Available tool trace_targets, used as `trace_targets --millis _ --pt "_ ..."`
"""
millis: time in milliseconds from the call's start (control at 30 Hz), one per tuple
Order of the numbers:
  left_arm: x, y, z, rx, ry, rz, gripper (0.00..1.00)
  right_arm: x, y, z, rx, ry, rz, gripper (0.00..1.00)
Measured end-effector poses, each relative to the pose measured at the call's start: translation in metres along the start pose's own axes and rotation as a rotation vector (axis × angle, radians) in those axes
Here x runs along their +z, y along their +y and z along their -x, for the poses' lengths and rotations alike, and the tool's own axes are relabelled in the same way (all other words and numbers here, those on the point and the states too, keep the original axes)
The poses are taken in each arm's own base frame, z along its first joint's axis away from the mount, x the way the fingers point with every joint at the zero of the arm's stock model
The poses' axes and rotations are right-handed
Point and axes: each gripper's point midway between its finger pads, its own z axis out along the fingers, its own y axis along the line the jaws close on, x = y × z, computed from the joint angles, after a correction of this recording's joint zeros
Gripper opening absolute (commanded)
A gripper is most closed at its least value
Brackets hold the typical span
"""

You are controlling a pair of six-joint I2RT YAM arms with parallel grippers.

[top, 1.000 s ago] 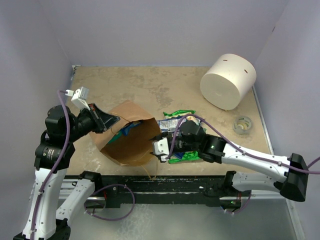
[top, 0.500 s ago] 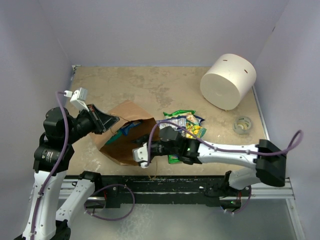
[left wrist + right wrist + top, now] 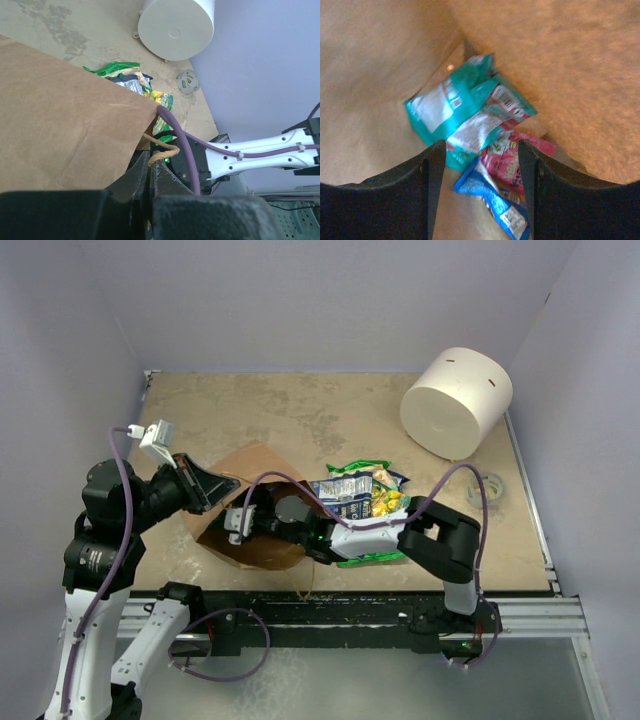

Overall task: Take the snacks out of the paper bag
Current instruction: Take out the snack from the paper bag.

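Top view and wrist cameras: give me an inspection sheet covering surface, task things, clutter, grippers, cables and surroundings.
Surface: tan mottled tabletop, stained.
Job's things: paper bag on its side; teal packet, pink packet, blue packet inside; snack pile outside by its mouth.
Clutter: white cylinder, grey tape roll.
Grippers: left gripper shut on bag handle; right gripper inside bag, fingers open.
Cables: purple cable loops over each arm.
Surroundings: lavender walls.

One paper bag (image 3: 250, 462), three bagged packets (image 3: 465, 110), at least three loose packets (image 3: 350, 488), one white cylinder (image 3: 455, 403), one ring (image 3: 487, 490).
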Motion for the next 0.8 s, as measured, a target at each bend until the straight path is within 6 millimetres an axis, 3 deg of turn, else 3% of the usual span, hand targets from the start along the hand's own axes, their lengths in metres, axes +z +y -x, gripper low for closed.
trace_targets --millis 267,567,800 --pt "0.007 -0.013 0.013 0.018 0.021 -0.044 0.00 0.031 -0.032 0.002 0.204 -0.048 -0.237 0.70" --pt "0.010 -0.018 0.013 0.023 0.036 -0.081 0.00 0.056 -0.021 -0.021 0.307 -0.051 -0.294 0.84" --pt "0.017 -0.019 0.013 0.013 0.062 -0.098 0.00 0.079 -0.012 -0.031 0.373 -0.060 -0.309 0.84"
